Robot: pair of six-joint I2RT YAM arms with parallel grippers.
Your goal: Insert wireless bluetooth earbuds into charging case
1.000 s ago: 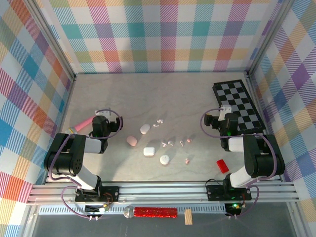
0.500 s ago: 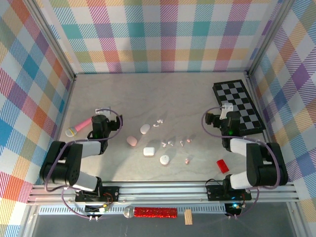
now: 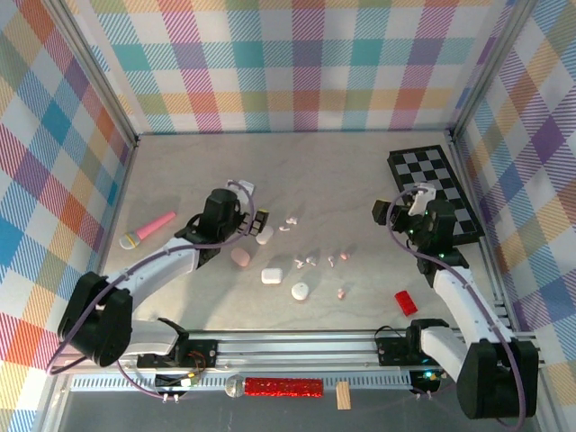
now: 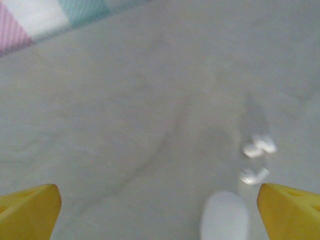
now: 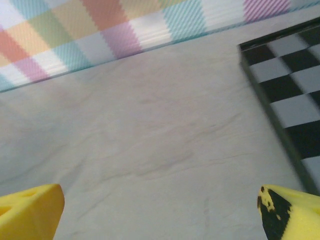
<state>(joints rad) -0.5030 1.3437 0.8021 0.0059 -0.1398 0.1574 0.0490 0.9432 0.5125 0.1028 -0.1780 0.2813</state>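
**A:** Nearest us nothing has budged. The red block (image 3: 406,302), the lone pink earbud (image 3: 341,292), the near white oval case (image 3: 300,291) and the squarish white case (image 3: 271,276) lie where they did a second ago.

**B:** And the row behind?

**A:** Same there. The pink case (image 3: 239,256) is on the left, then the white earbuds (image 3: 310,261), then the pink pair (image 3: 343,257). All are loose on the table (image 3: 180,171), none in a case.

**B:** So what moved?

**A:** The left arm. It was folded up beside the toy microphone (image 3: 148,228). Now it has swung right and stretched out, and the left gripper (image 3: 256,220) hangs just beside the far white oval case (image 3: 264,235).

**B:** Holding anything?

**A:** No. On its wrist camera the yellow fingertips (image 4: 30,207) sit at opposite edges, so the jaws are spread wide and empty. The case (image 4: 225,217) lies low between them, toward the right one, with the far white earbuds (image 4: 257,147) just past it.

**B:** A reach, then, not a grasp.

**A:** That's my reading. It's lining up on those buds or that case, and I can't tell which.

**B:** And the other arm?

**A:** It has unfolded too, but the right gripper (image 3: 400,209) is still over bare table at the chessboard (image 3: 441,193) edge. Its jaws are wide as well, with nothing in them — well apart from every bud.
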